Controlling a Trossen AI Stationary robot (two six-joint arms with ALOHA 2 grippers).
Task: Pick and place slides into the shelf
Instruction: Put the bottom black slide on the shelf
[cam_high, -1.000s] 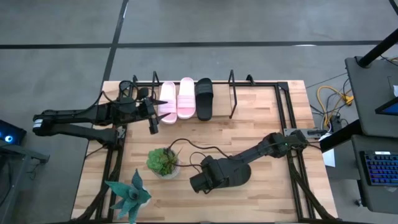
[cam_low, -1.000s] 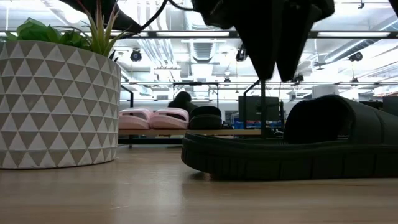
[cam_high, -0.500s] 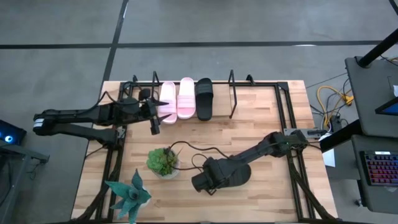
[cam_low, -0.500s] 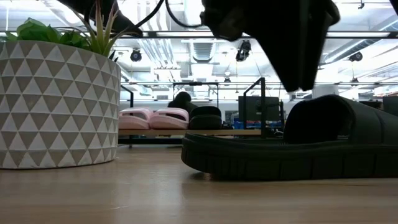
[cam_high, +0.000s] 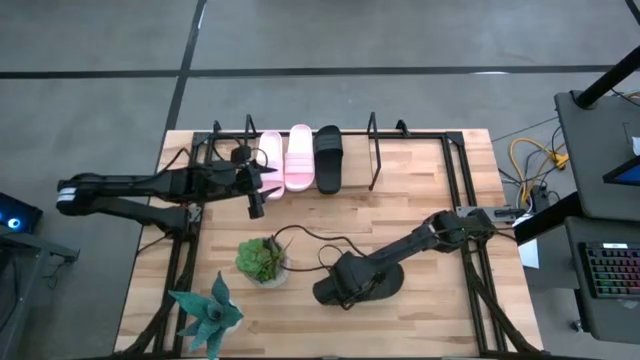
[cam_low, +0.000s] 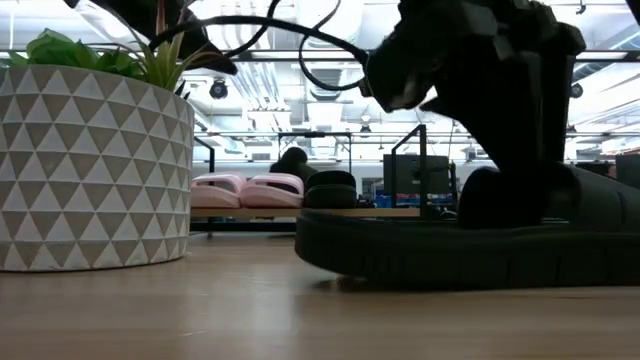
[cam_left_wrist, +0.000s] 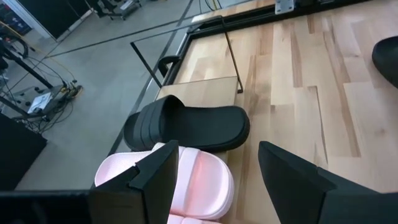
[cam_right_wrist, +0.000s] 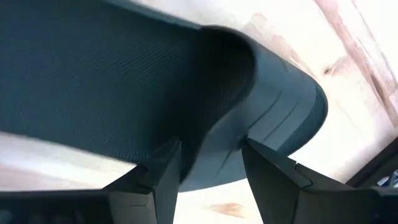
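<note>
One black slide (cam_high: 375, 283) lies sole down on the table near the front. My right gripper (cam_high: 338, 292) points steeply down over its strap, open. In the right wrist view one finger (cam_right_wrist: 163, 171) stands on the footbed side of the strap's edge (cam_right_wrist: 233, 106) and the other finger (cam_right_wrist: 268, 171) outside it. On the shelf (cam_high: 375, 150) at the far edge rest two pink slides (cam_high: 270, 165) (cam_high: 298, 158) and a black one (cam_high: 328, 158). My left gripper (cam_high: 255, 200) hovers open just in front of the left pink slide (cam_left_wrist: 199, 180). My right gripper comes at the black slide's strap (cam_low: 600, 190) from above, its fingers astride the strap's edge. I cannot tell whether they touch it. The slide lies flat on the table (cam_low: 300, 310).
A potted plant in a triangle-patterned pot (cam_high: 263, 260) (cam_low: 95, 170) stands just left of the black slide. A spiky blue-green plant (cam_high: 208, 312) is at the front left corner. Black arm-mount frames (cam_high: 465, 200) run along both sides. A cable (cam_high: 310, 238) loops above the table.
My right gripper has sunk onto the black slide's strap and tipped more steeply downward, shifting a little toward the table's right edge. My left gripper has edged toward the right, nearer the pink slides. Neither has shut or opened.
</note>
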